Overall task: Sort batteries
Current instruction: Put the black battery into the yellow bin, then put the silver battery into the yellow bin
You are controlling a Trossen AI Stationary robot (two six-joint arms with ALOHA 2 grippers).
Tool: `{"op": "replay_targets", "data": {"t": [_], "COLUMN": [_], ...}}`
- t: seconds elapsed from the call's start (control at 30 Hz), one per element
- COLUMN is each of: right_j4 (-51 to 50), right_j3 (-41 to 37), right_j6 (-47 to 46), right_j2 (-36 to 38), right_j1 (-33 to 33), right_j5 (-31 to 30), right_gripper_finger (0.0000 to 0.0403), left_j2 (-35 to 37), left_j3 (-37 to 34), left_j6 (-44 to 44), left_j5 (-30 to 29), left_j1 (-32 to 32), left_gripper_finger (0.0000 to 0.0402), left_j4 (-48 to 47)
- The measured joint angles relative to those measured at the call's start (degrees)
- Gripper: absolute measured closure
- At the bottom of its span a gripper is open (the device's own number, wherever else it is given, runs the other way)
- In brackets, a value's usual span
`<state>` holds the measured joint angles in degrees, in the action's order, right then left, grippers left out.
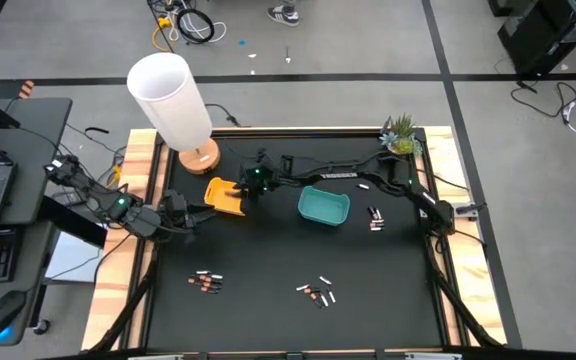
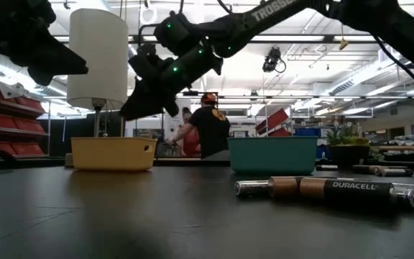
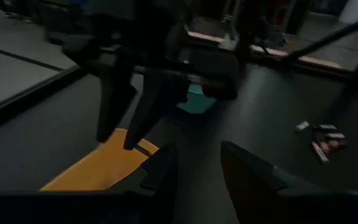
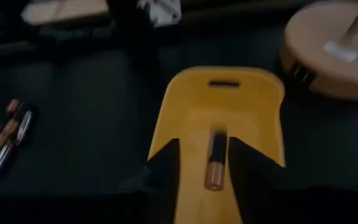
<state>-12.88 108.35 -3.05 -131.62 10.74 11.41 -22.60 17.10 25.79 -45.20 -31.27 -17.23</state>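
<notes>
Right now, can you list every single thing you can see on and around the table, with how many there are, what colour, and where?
Small yellow plastic tray: one, yellow, table's far left, under the right gripper.
Small teal plastic tray: one, teal, middle of the table.
Batteries: scattered groups, dark with copper ends or pale; near left, near middle, right of the teal tray; one dark battery in the yellow tray.
White-shaded lamp with wooden base: one, far left corner.
Small green potted plant: one, far right corner.
Person: one, dark top, beyond the table.
Left gripper: left edge, beside the yellow tray.
Right gripper: open over the yellow tray.
</notes>
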Motion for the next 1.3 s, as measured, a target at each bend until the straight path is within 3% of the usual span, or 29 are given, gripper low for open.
{"op": "replay_targets", "data": {"t": [0.17,0.37,0.57,0.67,0.83,0.93,1.1,1.3], "right_j4": [-7.5,-18.0,-21.4,-21.5,-19.5,-20.1,-23.4,-24.8], "right_j3": [0.3,-2.8,-17.5,-29.5,-48.0,-53.3,-54.2,-50.1], "right_j6": [4.4,8.4,0.6,-9.6,-24.6,-29.3,-26.7,-14.8], "right_j2": [6.0,19.5,34.6,43.1,53.5,55.4,52.5,46.2], "right_j1": [-1.0,-9.6,-18.5,-20.1,-15.3,-7.0,8.3,24.0], "right_j5": [-5.7,-17.5,-40.5,-46.1,-46.7,-41.2,-34.8,-27.3], "right_gripper_finger": [0.0228,0.0242,0.0257,0.0262,0.0266,0.0266,0.0266,0.0266], "left_j2": [-0.4,-1.5,-3.1,-4.5,-7.4,-9.0,-10.6,-10.8], "left_j3": [-0.4,-0.5,1.1,1.7,2.4,3.0,3.9,4.0], "left_j6": [-0.3,0.2,-0.3,-1.6,-1.5,-3.0,-5.1,-6.3], "left_j5": [0.9,5.3,8.4,8.4,8.4,8.6,12.4,15.9], "left_j1": [0.0,0.0,0.1,0.1,0.3,1.8,5.3,7.2], "left_gripper_finger": [0.0264,0.0250,0.0259,0.0267,0.0270,0.0270,0.0270,0.0270], "left_j4": [-1.4,1.1,5.3,6.6,7.4,9.1,9.2,8.8]}}
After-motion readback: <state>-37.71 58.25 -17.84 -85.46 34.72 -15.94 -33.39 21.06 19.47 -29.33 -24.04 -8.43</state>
